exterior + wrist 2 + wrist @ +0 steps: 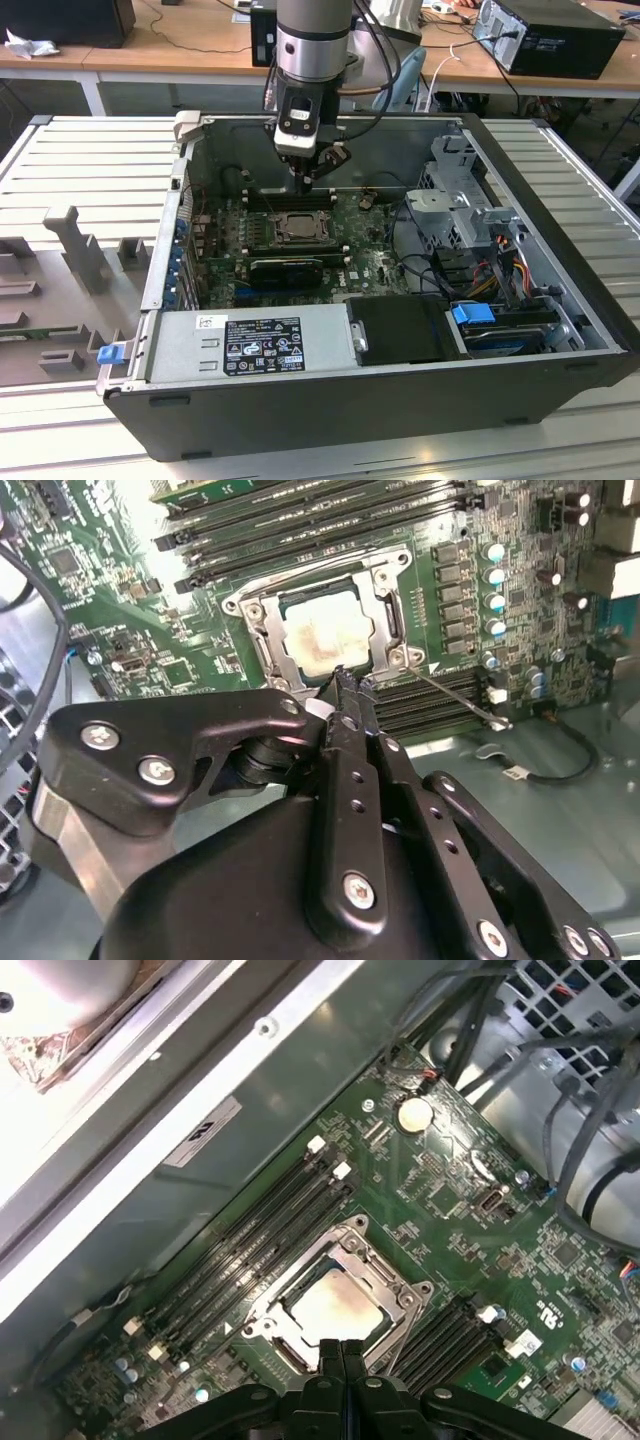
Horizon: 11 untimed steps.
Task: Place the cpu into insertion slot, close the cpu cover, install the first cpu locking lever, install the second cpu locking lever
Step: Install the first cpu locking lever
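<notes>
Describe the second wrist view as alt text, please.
The gripper, fingers together, hangs at the edge of the insertion slot, where the cpu sits framed by the lowered cpu cover. A locking lever angles out from one corner across the memory slots.

I am seeing a printed label [262, 345] on the power supply [325, 345] and a sticker [203, 1131] on the case wall [300, 1080]; I am reading neither.

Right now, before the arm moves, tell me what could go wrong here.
1. The gripper tip sits at the edge of the cpu cover, close to the cpu; a slip could scratch either.
2. One thin locking lever juts out, apparently unlatched, over the memory slots; pushed off line, it might bend or strike them.
</notes>
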Available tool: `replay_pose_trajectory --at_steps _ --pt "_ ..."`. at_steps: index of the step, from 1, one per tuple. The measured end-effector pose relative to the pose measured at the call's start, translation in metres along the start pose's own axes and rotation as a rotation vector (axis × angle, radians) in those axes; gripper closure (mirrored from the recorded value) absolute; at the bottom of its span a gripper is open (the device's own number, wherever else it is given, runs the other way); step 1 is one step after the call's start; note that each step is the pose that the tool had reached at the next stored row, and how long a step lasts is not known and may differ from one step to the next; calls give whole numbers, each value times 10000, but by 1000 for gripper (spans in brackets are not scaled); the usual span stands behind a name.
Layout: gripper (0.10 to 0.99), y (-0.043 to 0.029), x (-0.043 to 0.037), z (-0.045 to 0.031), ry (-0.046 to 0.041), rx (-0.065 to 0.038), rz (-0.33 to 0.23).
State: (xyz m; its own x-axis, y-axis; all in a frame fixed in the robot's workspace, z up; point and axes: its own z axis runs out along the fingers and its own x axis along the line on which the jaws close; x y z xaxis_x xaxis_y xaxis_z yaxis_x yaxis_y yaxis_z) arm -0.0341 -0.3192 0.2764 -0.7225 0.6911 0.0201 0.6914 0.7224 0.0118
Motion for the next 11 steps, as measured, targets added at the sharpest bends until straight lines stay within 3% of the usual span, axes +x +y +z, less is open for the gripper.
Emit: replay_pose_trajectory --at_steps 11 --pt "980 0 0 0 17 27 -1354"
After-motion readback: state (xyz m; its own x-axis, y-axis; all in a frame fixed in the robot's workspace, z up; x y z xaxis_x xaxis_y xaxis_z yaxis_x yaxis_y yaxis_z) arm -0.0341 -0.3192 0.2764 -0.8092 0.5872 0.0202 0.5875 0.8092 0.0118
